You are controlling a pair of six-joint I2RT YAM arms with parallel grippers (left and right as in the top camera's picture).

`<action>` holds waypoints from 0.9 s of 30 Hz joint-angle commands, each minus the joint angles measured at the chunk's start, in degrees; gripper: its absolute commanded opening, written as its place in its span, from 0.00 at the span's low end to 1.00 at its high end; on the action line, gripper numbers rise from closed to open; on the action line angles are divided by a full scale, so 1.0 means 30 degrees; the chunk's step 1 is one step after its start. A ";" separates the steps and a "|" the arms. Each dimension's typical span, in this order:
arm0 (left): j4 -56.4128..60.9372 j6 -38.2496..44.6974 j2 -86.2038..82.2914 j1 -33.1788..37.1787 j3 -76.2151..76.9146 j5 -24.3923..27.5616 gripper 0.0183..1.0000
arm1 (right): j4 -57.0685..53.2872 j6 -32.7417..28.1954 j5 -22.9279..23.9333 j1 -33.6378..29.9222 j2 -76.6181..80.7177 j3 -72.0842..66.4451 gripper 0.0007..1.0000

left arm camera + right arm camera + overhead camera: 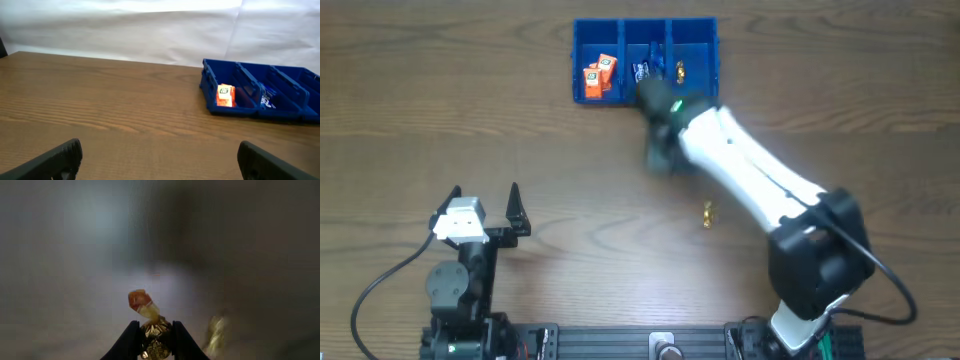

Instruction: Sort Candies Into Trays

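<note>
At 8 o'clock on the table your left gripper (484, 192) sits parked with its fingers spread wide and nothing between them, well apart from the work. The blue tray (645, 22) lies at 12 o'clock. Its left compartment holds orange boxes (600, 75), the middle one blue-and-white wrapped sweets (642, 70), and the right one a single small gold piece (679, 70). Your right gripper (153, 330) is over the bare table, short of the tray, pinching a gold-wrapped candy (150, 315) with a reddish tip poking out above the fingertips. You look to be at the carry-and-drop step for this piece. The wrist camera's background is too blurred to say what lies underneath, so don't trust it. The next move calls for lining up over the right-hand compartment, where one matching gold piece lies, then letting go low enough that the candy doesn't bounce over a divider. One more gold candy (708, 213) waits on the bare wood at about 4 o'clock, beside your right arm; by my reckoning that one comes next.
</note>
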 commanded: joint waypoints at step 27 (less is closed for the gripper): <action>-0.0809 0.0066 -0.0109 0.0058 -0.0277 0.0109 1.00 | 0.3184 -0.4058 0.1756 -0.4758 0.7446 1.1016 0.20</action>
